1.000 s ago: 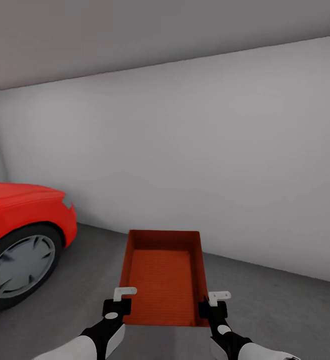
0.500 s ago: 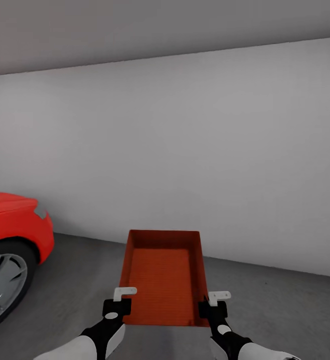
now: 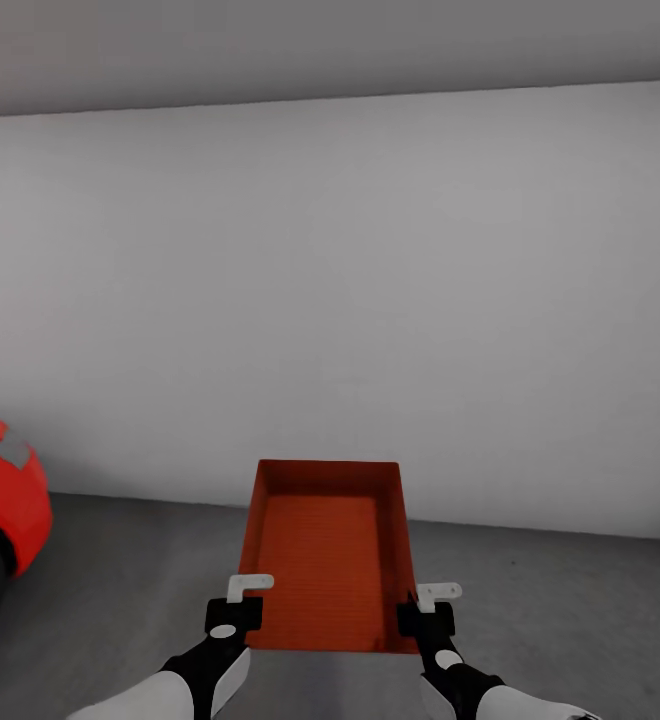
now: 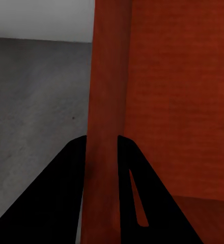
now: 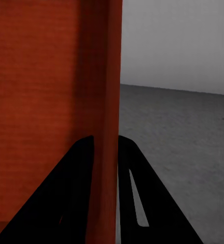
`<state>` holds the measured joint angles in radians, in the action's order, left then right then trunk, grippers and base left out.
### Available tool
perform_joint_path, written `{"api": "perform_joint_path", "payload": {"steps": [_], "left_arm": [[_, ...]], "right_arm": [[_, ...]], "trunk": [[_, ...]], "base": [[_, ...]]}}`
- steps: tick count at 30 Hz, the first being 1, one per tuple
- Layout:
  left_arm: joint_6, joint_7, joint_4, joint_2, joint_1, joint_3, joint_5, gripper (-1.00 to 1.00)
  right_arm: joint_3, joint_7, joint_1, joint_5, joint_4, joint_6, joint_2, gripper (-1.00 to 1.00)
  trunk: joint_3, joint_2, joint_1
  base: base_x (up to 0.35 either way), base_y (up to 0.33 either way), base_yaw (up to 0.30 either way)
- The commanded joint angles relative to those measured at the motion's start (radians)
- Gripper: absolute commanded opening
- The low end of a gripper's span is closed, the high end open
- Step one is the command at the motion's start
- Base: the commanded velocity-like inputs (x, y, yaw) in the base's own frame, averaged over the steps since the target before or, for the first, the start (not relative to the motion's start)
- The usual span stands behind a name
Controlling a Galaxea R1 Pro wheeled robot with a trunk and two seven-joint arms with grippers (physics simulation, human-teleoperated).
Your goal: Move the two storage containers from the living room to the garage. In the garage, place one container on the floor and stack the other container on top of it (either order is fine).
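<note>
Garage floor, red car in head view; L/R fingers clamped on container walls.

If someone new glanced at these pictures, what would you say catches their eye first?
The red-orange storage container stands out most: it is held in front of the robot over the dark grey floor, with the left gripper pinching its left wall and the right gripper its right wall. Next comes the red car at the left edge, against the plain grey wall.
</note>
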<state>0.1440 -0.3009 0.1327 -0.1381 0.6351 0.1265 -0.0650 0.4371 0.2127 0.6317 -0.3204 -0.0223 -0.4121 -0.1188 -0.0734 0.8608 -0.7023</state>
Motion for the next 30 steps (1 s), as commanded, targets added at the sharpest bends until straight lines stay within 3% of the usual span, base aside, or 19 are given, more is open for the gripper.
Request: {"api": "perform_joint_path", "payload": {"steps": [1,7,14,30], "left_arm": [[0.006,-0.015,0.002,0.0,0.001,-0.059,0.007,-1.0],[0.006,-0.015,0.002,0.0,0.001,-0.059,0.007,-1.0],[0.008,-0.018,0.005,0.0,0.001,-0.058,0.008,-1.0],[0.009,-0.02,0.006,0.0,0.001,-0.057,0.008,-1.0]], "right_arm": [[-0.017,0.0,0.001,0.007,0.001,0.003,-0.005,-1.0],[-0.017,0.0,0.001,0.007,0.001,0.003,-0.005,-1.0],[-0.017,0.0,0.001,0.007,0.001,0.003,-0.005,-1.0],[-0.017,0.001,0.001,0.007,0.001,0.004,-0.005,-1.0]], "trunk": [[-0.002,0.001,-0.001],[-0.002,0.001,-0.001],[-0.002,0.001,-0.001],[-0.002,0.001,-0.001]], "base": [[0.289,0.237,-0.24],[0.289,0.237,-0.225],[0.263,0.209,-0.022],[0.081,0.012,0.0]]}}
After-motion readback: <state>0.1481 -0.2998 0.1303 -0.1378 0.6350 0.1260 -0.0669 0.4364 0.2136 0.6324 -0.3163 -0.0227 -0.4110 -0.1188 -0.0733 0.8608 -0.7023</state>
